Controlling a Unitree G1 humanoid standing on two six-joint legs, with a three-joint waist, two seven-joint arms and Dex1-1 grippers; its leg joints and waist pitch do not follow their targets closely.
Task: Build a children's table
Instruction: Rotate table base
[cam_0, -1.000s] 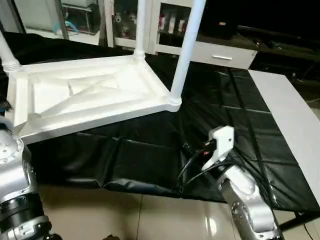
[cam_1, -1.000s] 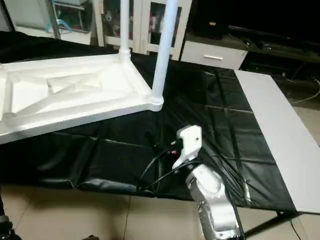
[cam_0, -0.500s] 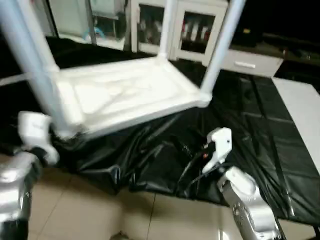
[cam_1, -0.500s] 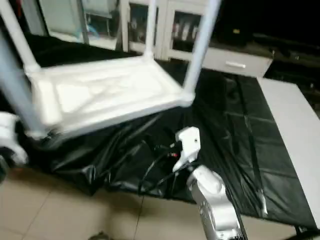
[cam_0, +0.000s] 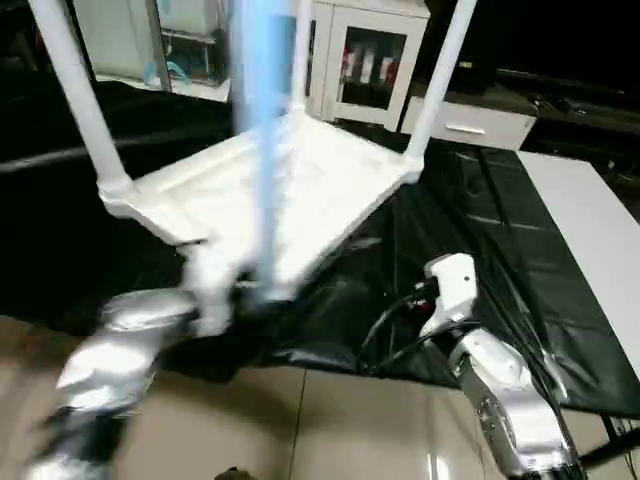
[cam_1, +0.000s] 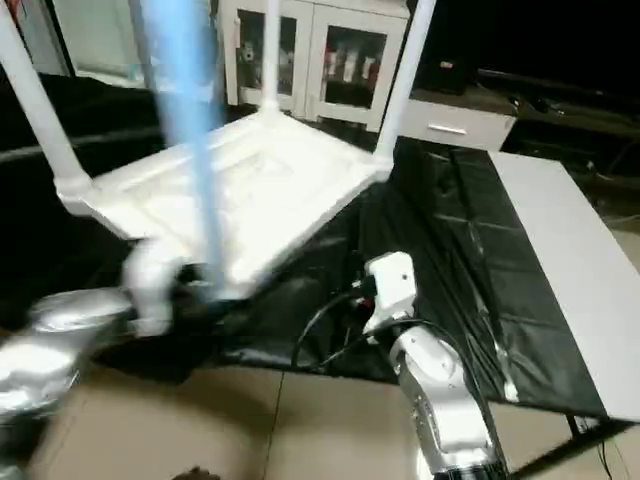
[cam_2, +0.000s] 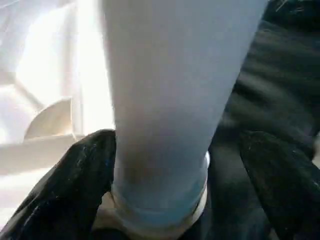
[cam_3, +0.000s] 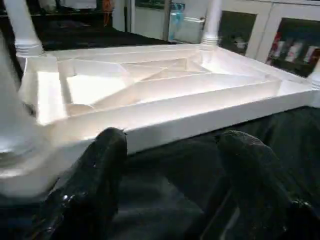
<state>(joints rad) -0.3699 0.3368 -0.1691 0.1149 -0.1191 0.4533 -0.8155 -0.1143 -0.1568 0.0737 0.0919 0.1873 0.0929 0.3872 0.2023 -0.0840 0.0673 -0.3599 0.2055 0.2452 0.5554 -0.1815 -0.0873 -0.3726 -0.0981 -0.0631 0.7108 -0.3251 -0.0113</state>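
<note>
The children's table lies upside down on the black cover, its white ribbed tabletop (cam_0: 310, 180) turned cornerwise to me. Legs stand in the left (cam_0: 78, 100), far (cam_0: 300, 60) and right (cam_0: 440, 70) corners. The nearest leg (cam_0: 264, 150) shows blurred. My left gripper (cam_2: 180, 140) is open around that leg's base. One black finger (cam_2: 75, 185) lies against the leg. The other finger (cam_2: 280, 185) stands a little apart from it. My right gripper (cam_3: 174, 137) is open with nothing in it, low over the cover and facing the tabletop's long rim (cam_3: 200, 112).
The black-covered work surface (cam_0: 480, 230) is rumpled under the tabletop's near corner. A white board (cam_0: 590, 220) lies along its right side. Glass-door cabinets (cam_0: 370, 60) stand behind. Tiled floor (cam_0: 330, 430) lies in front. My right forearm (cam_0: 505, 400) rises at the lower right.
The tabletop has swung round, and its near corner and leg have come toward the front edge with my left gripper around the leg. The cover has bunched up. The camera shifted too.
</note>
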